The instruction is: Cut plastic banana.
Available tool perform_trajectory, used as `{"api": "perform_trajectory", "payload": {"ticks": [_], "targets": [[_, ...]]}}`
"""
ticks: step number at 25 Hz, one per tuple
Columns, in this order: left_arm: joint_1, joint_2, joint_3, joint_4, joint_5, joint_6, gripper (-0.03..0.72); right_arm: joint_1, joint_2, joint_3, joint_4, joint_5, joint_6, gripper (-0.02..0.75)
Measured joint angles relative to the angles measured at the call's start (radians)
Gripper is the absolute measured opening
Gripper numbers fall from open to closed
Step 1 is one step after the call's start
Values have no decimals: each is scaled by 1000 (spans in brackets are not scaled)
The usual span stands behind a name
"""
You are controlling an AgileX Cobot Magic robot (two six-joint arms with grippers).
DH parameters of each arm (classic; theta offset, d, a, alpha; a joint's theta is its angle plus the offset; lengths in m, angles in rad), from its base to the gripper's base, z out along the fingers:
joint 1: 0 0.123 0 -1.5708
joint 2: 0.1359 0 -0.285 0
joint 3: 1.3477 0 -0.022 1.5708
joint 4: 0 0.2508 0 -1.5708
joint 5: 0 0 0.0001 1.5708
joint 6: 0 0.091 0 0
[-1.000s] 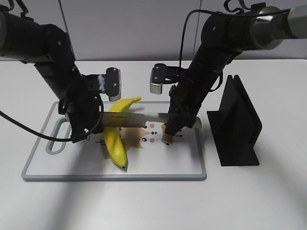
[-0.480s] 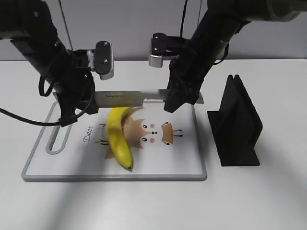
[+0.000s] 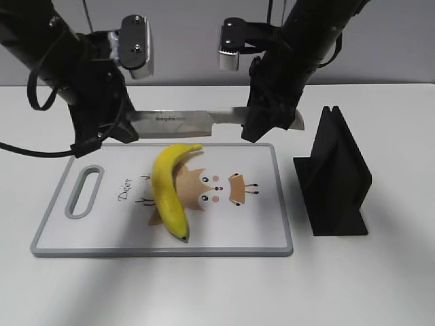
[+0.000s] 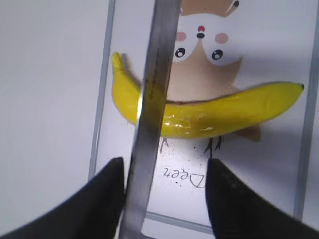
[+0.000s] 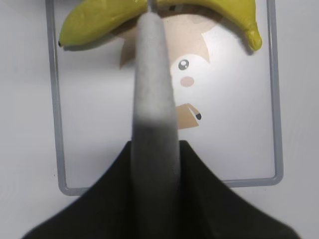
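Note:
The plastic banana (image 3: 168,187) lies whole on the white cutting board (image 3: 258,224), its stem toward the back. It also shows in the left wrist view (image 4: 219,112) and the right wrist view (image 5: 92,17). My right gripper (image 3: 262,125) is shut on the handle of a knife (image 3: 180,122) and holds it level in the air over the board's back edge, above the banana; the right wrist view shows the jaws (image 5: 155,144) clamped on the handle. My left gripper (image 3: 102,136) is open, and in the left wrist view (image 4: 164,164) the blade's tip (image 4: 152,114) passes between its jaws.
A black knife stand (image 3: 336,176) sits on the white table to the right of the board. The board has a handle slot (image 3: 81,193) at its left end and a cartoon deer print (image 3: 217,190) in the middle.
Both arms have risen. The knife has lifted off the banana to well above the board. The banana has shifted slightly on the board.

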Motion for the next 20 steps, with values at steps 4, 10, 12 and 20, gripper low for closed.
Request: {"api": "perform_trajectory", "payload": {"ticks": [4, 10, 12, 20], "targets": [[0, -43, 0, -15, 11, -16, 578, -5, -15, 0, -21, 0, 27, 178], [0, -126, -27, 18, 17, -198, 597, -7, -69, 0, -48, 31, 114, 176], [0, -152, -51, 64, 18, -308, 593, -7, -97, 0, -54, 48, 148, 176], [0, -258, -105, 288, 72, -740, 591, -7, -189, 0, -56, 91, 326, 176]]}}
